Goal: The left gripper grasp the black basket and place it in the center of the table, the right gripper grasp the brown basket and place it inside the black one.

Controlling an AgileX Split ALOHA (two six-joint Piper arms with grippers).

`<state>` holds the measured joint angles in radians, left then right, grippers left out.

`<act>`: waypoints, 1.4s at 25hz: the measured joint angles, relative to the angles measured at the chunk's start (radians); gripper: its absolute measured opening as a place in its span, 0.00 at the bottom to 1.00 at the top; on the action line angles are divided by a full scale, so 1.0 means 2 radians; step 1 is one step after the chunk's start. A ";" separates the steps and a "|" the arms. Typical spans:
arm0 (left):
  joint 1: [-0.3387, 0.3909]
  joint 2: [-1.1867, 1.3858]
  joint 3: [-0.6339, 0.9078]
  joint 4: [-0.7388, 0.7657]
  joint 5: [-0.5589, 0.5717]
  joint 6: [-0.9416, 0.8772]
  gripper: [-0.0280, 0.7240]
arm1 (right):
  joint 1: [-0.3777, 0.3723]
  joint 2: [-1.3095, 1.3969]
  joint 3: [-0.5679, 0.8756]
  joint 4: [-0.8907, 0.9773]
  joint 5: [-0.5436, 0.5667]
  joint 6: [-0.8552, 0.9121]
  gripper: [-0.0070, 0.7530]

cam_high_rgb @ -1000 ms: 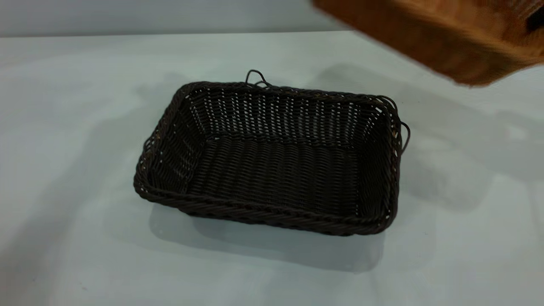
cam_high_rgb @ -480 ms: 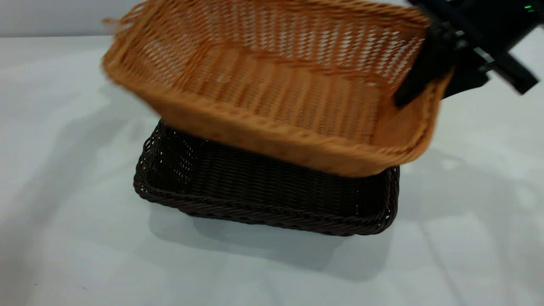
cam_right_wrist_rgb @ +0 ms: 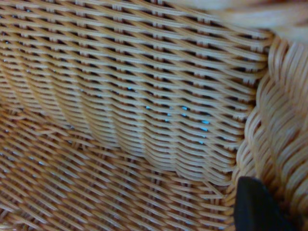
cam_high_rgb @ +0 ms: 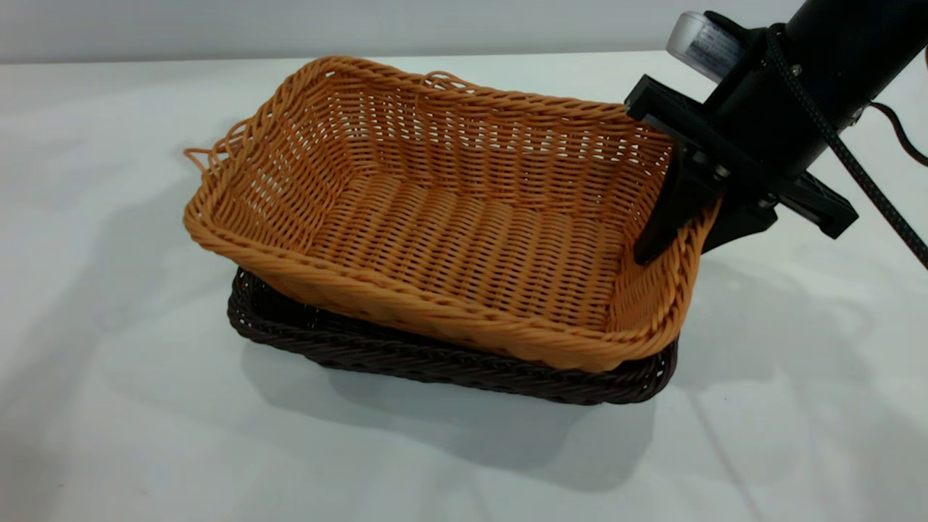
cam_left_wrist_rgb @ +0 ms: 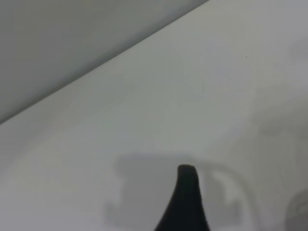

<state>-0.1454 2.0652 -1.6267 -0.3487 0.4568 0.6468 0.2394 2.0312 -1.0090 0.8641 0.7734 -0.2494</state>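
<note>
The brown basket [cam_high_rgb: 449,239] hangs tilted over the black basket [cam_high_rgb: 435,359], its right end low in it and its left end raised above the dark rim. My right gripper [cam_high_rgb: 689,232] is shut on the brown basket's right wall, one finger inside and one outside. In the right wrist view the brown basket's weave [cam_right_wrist_rgb: 120,96] fills the picture, with one black fingertip [cam_right_wrist_rgb: 255,207] against its rim. Only the front and side rim of the black basket shows. My left gripper [cam_left_wrist_rgb: 186,202] hovers over the bare white table [cam_left_wrist_rgb: 144,96], away from both baskets.
The white table [cam_high_rgb: 109,399] spreads wide on every side of the stacked baskets. A grey wall runs along its far edge. The right arm's black cable [cam_high_rgb: 855,159] trails off to the right.
The brown basket swung in from the upper right, passed over the black basket and has come down into it. The black basket has not moved.
</note>
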 joint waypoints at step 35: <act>0.000 -0.295 0.000 0.004 0.196 -0.063 0.80 | -0.030 -0.410 -0.122 -0.147 0.131 -0.046 0.79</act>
<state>-0.1454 1.4755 -1.6267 -0.3412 0.8492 0.5209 0.1793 1.2118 -1.2527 0.5700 1.0350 -0.3420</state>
